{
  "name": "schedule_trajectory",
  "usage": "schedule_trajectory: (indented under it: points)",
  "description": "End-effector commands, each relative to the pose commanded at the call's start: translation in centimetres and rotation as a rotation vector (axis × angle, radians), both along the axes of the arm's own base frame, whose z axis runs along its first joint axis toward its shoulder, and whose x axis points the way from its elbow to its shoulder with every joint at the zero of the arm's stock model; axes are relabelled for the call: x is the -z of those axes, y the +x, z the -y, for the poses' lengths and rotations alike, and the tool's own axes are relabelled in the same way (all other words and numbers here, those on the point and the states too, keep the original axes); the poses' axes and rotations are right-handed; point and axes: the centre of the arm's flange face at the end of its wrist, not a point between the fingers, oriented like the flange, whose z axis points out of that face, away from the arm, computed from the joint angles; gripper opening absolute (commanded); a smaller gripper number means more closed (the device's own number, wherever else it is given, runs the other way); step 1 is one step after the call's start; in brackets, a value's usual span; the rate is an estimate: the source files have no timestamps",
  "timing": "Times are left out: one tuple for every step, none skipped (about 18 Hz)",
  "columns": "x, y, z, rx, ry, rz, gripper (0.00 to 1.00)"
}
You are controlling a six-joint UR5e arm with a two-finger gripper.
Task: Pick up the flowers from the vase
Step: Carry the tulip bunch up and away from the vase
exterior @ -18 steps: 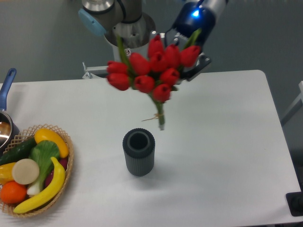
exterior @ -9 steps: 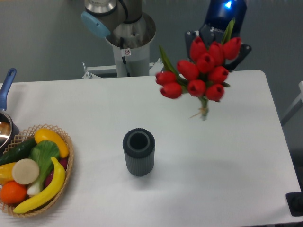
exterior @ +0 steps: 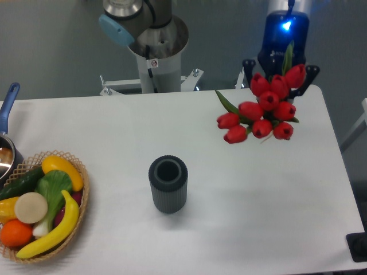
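Observation:
The flowers [exterior: 261,112], a bunch of red tulip buds with green leaves, hang over the far right part of the white table [exterior: 114,132]. My gripper [exterior: 280,74] is behind and above them under a blue light, shut on the bunch. The buds hide its fingertips and most of the stems. The vase [exterior: 168,184], dark grey and ribbed, stands upright near the table's middle with its round mouth empty. It is well to the left of the bunch and nearer the camera.
A wicker basket [exterior: 80,172] of fruit and vegetables sits at the front left. A steel pot with a blue handle [exterior: 8,103] pokes in at the left edge. The arm's base [exterior: 156,51] rises behind the far edge. A dark object [exterior: 358,246] sits at the front right corner.
My gripper has carried the flowers from above the vase to the right and downward, toward the table's far right. The vase has not moved.

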Motion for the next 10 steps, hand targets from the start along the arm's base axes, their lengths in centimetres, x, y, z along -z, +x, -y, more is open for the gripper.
schedule_trajectory:
  points:
    - [0.6,-0.3,-0.1,0.003,-0.002,0.007,0.4]
    - [1.1,-0.6,-0.2,0.003,-0.004,0.016,0.4]
    - [1.5,-0.8,-0.2,0.006,-0.006,0.02,0.4]
    - [2.0,-1.0,-0.2,0.012,-0.011,0.024,0.4]
    - [2.2,-1.2,0.0,0.012,-0.014,0.02,0.4]
    - [2.7,-1.4,0.2,0.017,-0.018,0.019,0.4]
    - [2.9,-1.5,0.3,0.019,-0.021,0.018,0.4]
    - [2.8,-1.7,0.5,0.016,-0.021,0.016,0.4]
    - [2.9,-1.7,0.6,0.013,-0.021,0.019,0.4]
    - [3.1,-1.7,0.6,0.013,-0.022,0.022,0.4]
